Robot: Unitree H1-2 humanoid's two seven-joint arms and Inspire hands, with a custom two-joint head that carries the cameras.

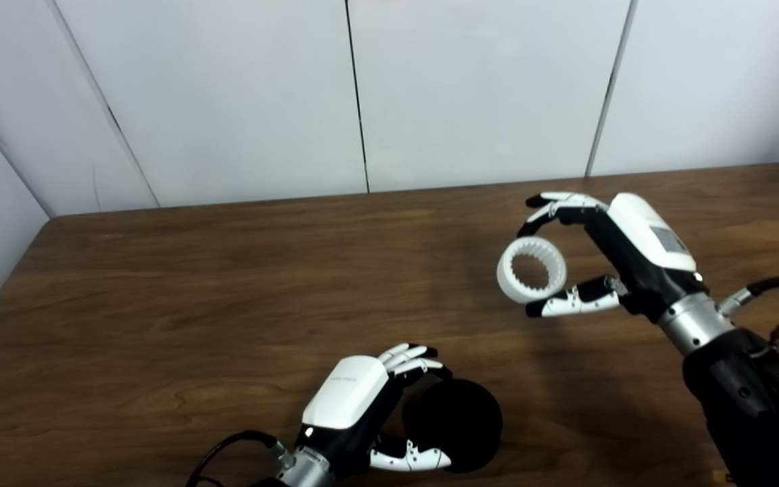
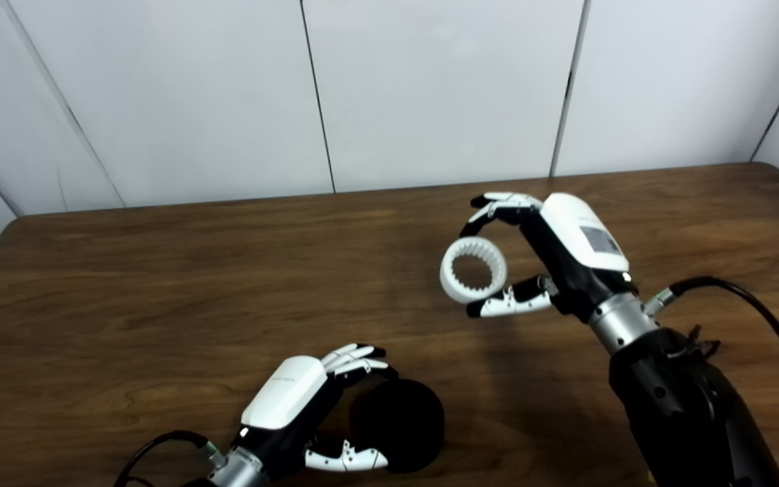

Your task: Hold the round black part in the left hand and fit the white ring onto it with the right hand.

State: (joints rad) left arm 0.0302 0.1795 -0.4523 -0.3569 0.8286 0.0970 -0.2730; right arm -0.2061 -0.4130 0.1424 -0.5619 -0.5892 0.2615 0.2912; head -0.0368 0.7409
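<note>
Brown wood table [image 1: 227, 284], white wall panels [image 1: 227, 95]; left hand [image 1: 362, 406] grips black part [image 1: 460, 423]; right hand [image 1: 606, 250] pinches white ring [image 1: 531, 270].

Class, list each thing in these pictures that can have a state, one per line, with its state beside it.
White ring: held off the table, not yet fitted.
Black part: held, nothing on it.
Right hand: shut on the ring.
Left hand: shut on the black part.

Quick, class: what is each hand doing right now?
Left hand: shut on the round black part.
Right hand: shut on the toothed white plastic ring.
</note>
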